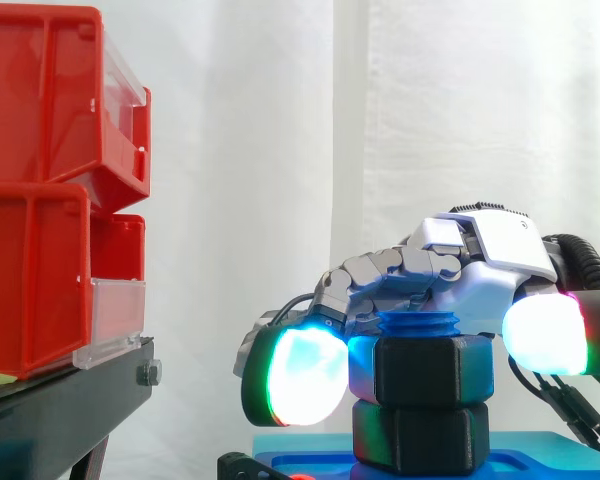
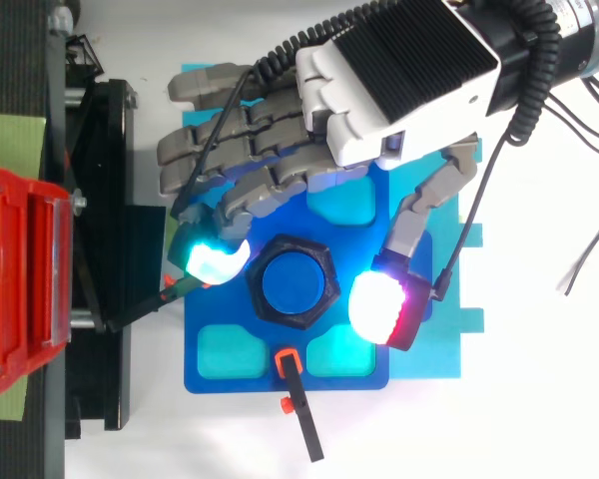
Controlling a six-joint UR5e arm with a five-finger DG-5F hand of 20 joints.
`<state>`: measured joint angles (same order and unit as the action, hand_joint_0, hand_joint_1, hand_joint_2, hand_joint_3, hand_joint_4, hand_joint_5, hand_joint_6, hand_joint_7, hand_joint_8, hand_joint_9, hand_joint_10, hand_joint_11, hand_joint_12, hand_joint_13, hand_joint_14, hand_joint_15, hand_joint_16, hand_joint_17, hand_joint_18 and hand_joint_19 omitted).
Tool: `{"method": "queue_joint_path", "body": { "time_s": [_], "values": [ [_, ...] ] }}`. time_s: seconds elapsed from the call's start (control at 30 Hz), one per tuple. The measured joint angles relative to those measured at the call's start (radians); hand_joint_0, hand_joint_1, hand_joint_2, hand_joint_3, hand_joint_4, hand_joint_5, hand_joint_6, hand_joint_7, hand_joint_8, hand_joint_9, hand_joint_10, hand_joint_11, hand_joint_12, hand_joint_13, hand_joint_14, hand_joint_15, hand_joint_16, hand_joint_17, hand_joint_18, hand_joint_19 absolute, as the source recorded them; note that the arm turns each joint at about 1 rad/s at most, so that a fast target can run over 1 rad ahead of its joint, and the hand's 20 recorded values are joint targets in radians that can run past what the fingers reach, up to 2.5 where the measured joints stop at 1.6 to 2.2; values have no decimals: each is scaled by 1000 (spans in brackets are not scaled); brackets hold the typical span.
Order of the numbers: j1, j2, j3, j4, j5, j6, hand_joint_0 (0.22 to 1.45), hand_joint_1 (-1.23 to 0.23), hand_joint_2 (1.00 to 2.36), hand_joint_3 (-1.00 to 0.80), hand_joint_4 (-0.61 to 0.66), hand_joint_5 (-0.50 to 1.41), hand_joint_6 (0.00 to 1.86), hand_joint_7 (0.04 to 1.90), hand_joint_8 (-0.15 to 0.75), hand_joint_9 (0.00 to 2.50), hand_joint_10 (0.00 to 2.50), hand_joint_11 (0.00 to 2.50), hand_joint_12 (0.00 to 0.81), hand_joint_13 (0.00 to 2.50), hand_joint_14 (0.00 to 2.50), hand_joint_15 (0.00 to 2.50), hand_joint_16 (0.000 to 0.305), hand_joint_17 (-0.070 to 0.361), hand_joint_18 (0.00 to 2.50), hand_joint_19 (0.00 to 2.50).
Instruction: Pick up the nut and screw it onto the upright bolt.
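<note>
Your hand [image 2: 399, 90] is curled round the black nut [image 1: 435, 370], with a glowing pad on either side of it. You'll find the nut on the upright blue bolt [image 2: 295, 282] at the middle of the blue base plate [image 2: 263, 344], with the thread tip showing above.

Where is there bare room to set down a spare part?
Bare white table right of the blue plate, up to the thin wires; more below the plate, either side of the clamp. Crowded: fingers flank the nut; the black stand sits close on the plate's left.
</note>
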<state>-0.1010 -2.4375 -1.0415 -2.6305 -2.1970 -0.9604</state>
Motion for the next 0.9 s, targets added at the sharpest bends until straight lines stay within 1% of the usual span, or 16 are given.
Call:
{"method": "queue_joint_path", "body": {
  "time_s": [0.07,0.27,0.5,0.63,0.73,0.9],
  "values": [
    [0,0,0,-1,0,0,322,-456,1000,-500,234,-234,502,858,283,178,0,0,415,43,0,0,57,129,0,0],
    [1,0,-1,-3,-3,-4,366,-522,1000,-500,269,-207,502,1047,279,245,0,0,394,72,0,0,52,117,0,0],
    [1,0,-1,2,-3,-3,395,-556,1000,-500,259,-180,501,1194,271,285,0,0,379,99,0,0,50,112,0,0],
    [0,-1,-3,3,-4,-3,375,-478,1000,-500,281,-147,500,1267,296,353,0,0,392,146,0,0,52,118,0,0],
    [-1,0,-6,9,-4,-2,358,-420,1000,-500,297,-124,507,1286,308,392,0,0,401,171,0,0,54,122,0,0],
    [-5,-1,-9,25,-5,0,358,-388,1000,-500,303,-101,501,1311,317,446,0,0,400,198,0,0,54,121,0,0]
  ]
}}
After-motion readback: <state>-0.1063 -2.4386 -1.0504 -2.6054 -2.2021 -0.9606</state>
